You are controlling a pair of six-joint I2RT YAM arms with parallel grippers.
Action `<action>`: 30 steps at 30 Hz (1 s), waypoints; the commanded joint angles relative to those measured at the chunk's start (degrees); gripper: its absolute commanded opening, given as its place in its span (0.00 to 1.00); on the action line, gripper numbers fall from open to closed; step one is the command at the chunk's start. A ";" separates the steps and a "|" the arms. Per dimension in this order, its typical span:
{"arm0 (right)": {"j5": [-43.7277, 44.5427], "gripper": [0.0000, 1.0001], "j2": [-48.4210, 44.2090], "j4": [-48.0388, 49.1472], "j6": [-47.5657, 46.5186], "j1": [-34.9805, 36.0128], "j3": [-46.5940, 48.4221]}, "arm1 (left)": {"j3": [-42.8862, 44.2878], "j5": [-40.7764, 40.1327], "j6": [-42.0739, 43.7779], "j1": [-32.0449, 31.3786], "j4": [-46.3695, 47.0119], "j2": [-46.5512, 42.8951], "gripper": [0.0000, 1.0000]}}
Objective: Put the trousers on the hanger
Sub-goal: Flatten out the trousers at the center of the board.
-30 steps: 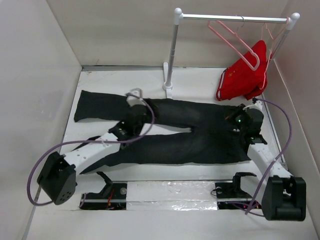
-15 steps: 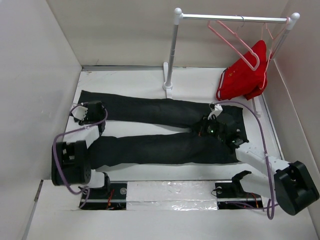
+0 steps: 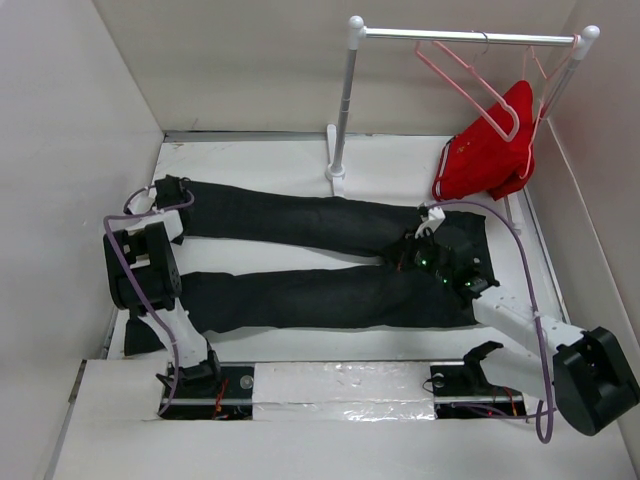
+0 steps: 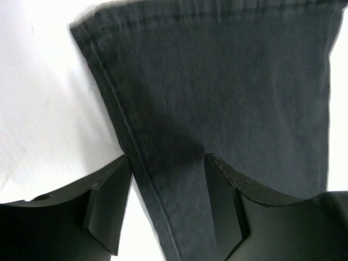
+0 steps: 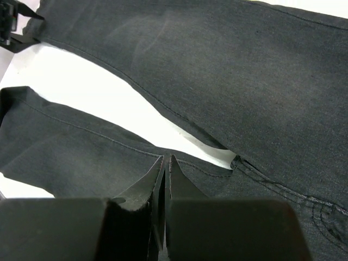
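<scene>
Jaws: left gripper [image 4: 166, 201] half open astride far-leg hem, holding nothing; right gripper [image 5: 166, 163] nearly closed at crotch, hold on cloth unclear | change: left arm shifted from mid-leg to far-left cuff | trousers [image 3: 300, 215] flat, legs left; hanger [image 3: 468, 78] on far-right rail [image 3: 460, 36] | stage: pre-lift

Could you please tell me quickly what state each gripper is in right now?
Left gripper: open, straddling a leg edge of the trousers.
Right gripper: shut at the crotch; whether it pinches cloth cannot be told.
</scene>
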 commanded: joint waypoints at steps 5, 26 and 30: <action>2.23 0.05 -2.04 0.63 -1.73 0.66 3.09 | 8.60 1.69 3.01 0.54 -3.46 4.08 0.53; -5.58 0.15 41.85 -1.47 -6.56 24.91 40.59 | -14.82 5.73 5.65 -17.46 18.25 -41.41 0.12; -7.34 0.62 58.03 -3.93 -7.44 27.28 56.39 | -18.17 7.73 7.23 -23.89 16.76 -53.44 0.08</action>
